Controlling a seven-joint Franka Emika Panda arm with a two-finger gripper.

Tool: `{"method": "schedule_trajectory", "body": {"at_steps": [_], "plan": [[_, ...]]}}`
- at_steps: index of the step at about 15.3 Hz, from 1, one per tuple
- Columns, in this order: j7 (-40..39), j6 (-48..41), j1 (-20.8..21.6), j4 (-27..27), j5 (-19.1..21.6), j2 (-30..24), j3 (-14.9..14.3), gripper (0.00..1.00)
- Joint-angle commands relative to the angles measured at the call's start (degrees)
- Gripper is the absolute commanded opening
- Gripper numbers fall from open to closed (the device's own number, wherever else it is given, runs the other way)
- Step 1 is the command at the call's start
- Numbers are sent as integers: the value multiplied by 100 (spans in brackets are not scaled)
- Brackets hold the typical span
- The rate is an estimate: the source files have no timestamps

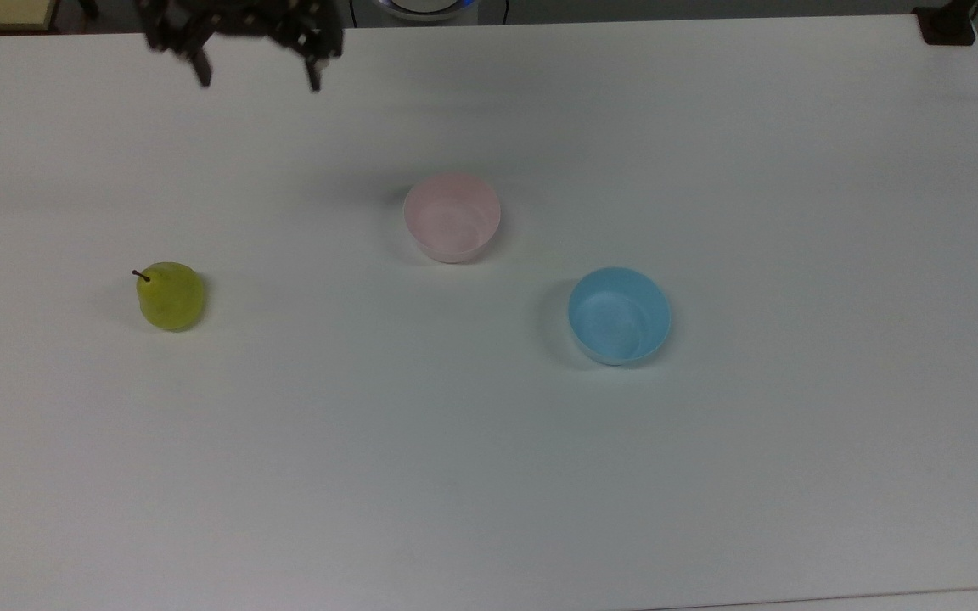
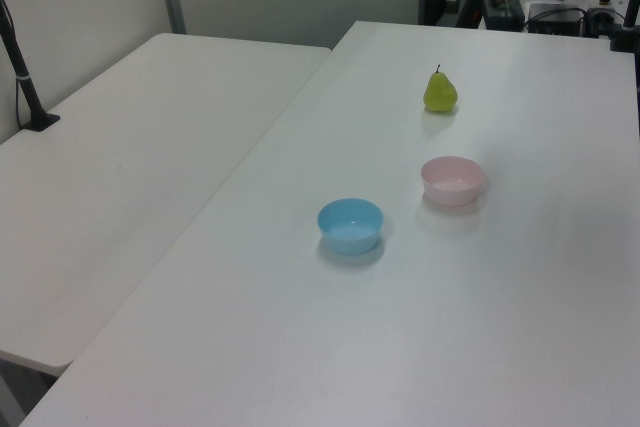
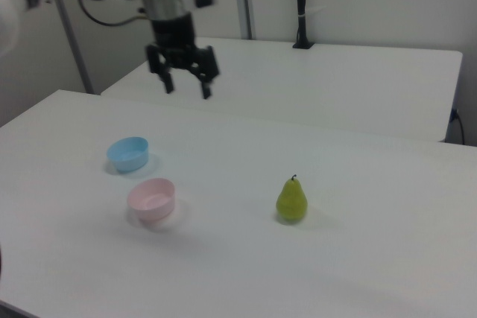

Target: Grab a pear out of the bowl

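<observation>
While my gripper (image 1: 256, 75) hangs high with its two fingers spread wide and nothing between them, the pear (image 1: 171, 295) stands upright on the table (image 1: 710, 475), stem up, well apart from the pink bowl (image 1: 452, 216), which looks empty. Seen in the top view, the pear sits toward the table's left edge and the gripper hovers at the far edge, so the fruit lies below me and off toward the near-left. In the right view the gripper (image 3: 185, 87) shows higher up than the blue bowl (image 3: 128, 153), with the pear (image 3: 292, 199) off to the right view's right. Its long axis is vertical, so I judge a straight descent over the stem, fingers either side of the body, would suit.
</observation>
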Motion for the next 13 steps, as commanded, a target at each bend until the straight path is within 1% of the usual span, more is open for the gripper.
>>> {"method": "schedule_trajectory", "body": {"at_steps": [1,2,4,6,13], "plan": [[496,20,474,-1048,157,-913,-67,100],[488,64,510,-1233,280,-1028,-67,100],[479,326,729,-1462,552,-1143,-85,100],[462,643,818,-1630,580,-1214,-85,100],[409,697,836,-1587,589,-1082,-85,100]]}}
